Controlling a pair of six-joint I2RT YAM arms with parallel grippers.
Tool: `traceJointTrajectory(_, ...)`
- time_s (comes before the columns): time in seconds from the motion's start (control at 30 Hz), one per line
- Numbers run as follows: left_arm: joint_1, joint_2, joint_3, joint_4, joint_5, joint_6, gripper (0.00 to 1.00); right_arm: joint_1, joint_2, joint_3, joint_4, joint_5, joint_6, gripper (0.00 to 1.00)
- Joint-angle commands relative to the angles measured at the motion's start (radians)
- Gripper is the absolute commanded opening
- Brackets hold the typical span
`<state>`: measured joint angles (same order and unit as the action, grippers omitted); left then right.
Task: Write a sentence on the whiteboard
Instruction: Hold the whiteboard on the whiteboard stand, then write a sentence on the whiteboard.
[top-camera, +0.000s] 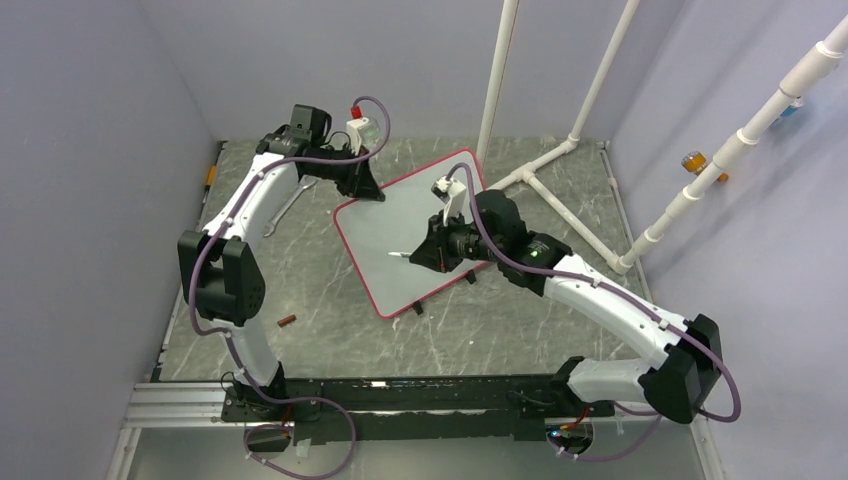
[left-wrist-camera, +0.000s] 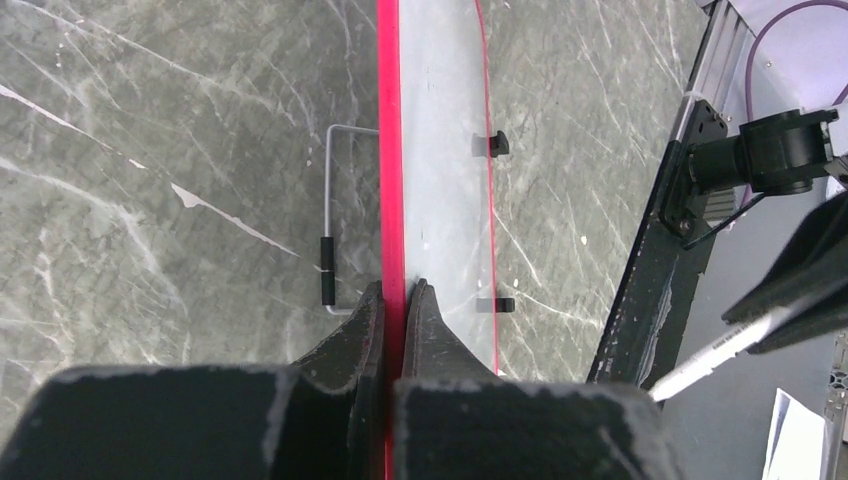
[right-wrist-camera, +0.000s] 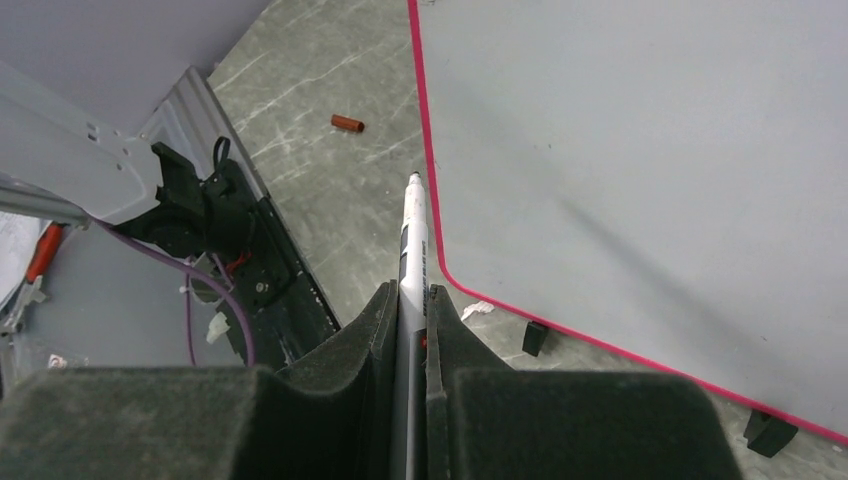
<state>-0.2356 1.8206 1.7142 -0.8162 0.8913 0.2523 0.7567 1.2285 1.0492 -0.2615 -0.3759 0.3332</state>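
Note:
The whiteboard has a pale grey face and a red-pink frame, and lies at an angle mid-table with two small black feet on its near edge. Its face is blank; no sentence shows in any view. My left gripper is shut on the board's far-left frame, which the left wrist view shows as a red edge running between the fingertips. My right gripper is shut on a white marker. The marker's tip points left over the board.
A small red-brown cap lies on the table left of the board and shows in the right wrist view. A bent wire stand lies beside the board's left edge. White PVC pipes stand at the back right.

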Motion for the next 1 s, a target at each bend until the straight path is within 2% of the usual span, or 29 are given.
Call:
traceJointTrajectory(0.0, -0.031, -0.014, -0.022, 0.006, -0.141, 0.133, 0.0, 0.074, 0.004, 0.079, 0.031, 0.152, 0.008, 0.0)
traceJointTrajectory(0.23, -0.041, -0.024, -0.038, 0.021, -0.17, 0.132, 0.0, 0.227, 0.13, 0.188, 0.021, 0.419, -0.002, 0.0)
traceJointTrajectory(0.47, -0.055, -0.028, -0.044, 0.023, -0.189, 0.136, 0.0, 0.263, 0.243, 0.301, 0.028, 0.569, 0.035, 0.0)
traceJointTrajectory(0.97, -0.07, -0.038, -0.049, 0.022, -0.21, 0.143, 0.0, 0.26, 0.359, 0.418, 0.009, 0.624, 0.02, 0.0)
